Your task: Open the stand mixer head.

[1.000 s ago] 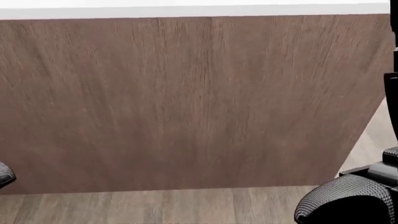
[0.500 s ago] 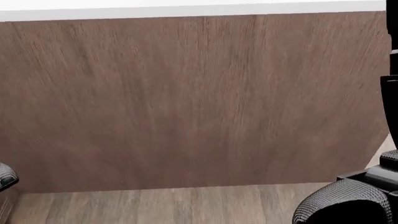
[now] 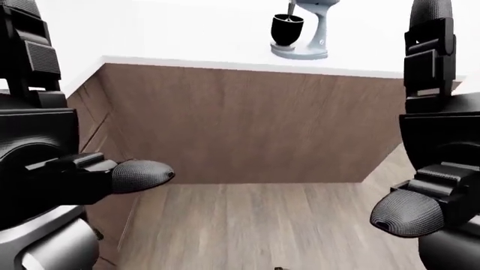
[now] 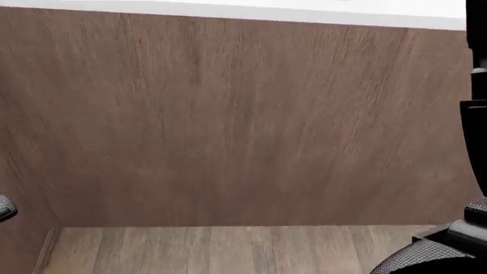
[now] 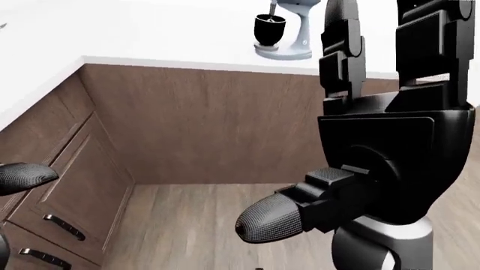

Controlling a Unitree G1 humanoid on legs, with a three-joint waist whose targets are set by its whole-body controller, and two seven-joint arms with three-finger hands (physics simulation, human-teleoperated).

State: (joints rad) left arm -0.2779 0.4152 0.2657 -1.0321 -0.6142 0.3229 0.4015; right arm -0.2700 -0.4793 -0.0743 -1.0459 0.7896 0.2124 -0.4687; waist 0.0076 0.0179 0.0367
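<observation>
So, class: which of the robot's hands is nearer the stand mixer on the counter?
Right, though only slightly. In the left-eye view the stand mixer sits at top centre-right; the right hand is below and right of it, the left hand farther off at lower left. Neither touches it.

The pale grey stand mixer [image 3: 306, 29] stands upright on the white counter [image 3: 187, 34], black bowl [image 3: 287, 28] beneath its head.

Brown cabinet wall [image 3: 247, 129] fills mid frame in the left-eye view, blocking any straight reach. Stand mixer [image 3: 304, 31] sits at top centre on white counter [image 3: 187, 34], bare counter to its left. Drawer fronts [image 5: 67, 191] close off lower left. Wood floor [image 3: 255, 225] open along the bottom.
</observation>
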